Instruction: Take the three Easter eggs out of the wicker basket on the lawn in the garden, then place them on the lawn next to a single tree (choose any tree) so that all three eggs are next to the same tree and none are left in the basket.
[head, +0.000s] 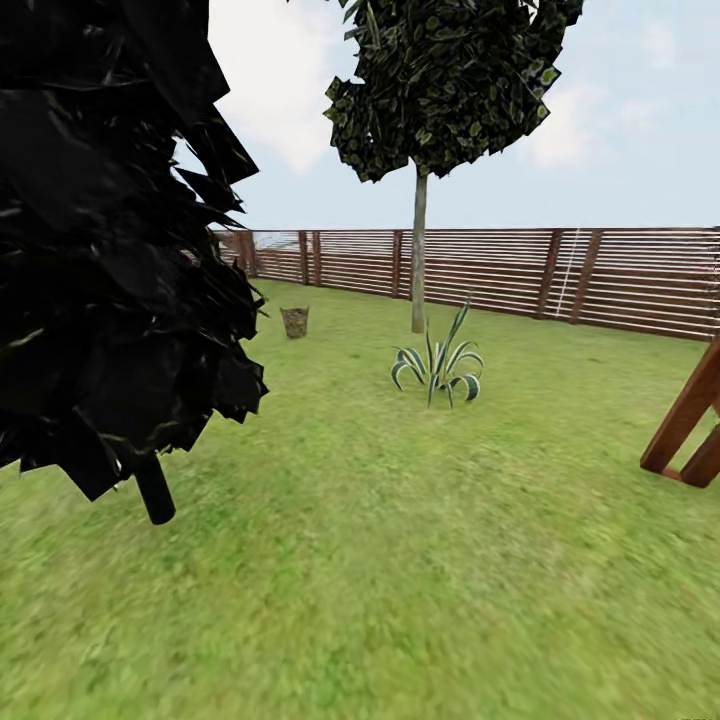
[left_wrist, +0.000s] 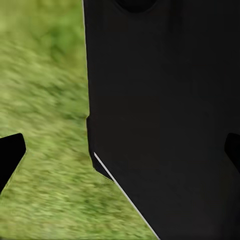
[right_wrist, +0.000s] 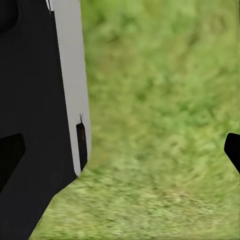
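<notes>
While upright on the lawn (head: 400, 520), wicker basket (head: 295, 321) left of vertical-trunked tree (head: 419, 250); both hands' spread untellable.

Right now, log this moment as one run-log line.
phase: approach | wicker basket: far ahead on lawn | tree: by fence | eggs: too small to tell | grippers: open, empty

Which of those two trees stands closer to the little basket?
The pale-trunked tree by the fence; the wicker basket sits near it, far beyond the dark-leaved tree close by.
</notes>
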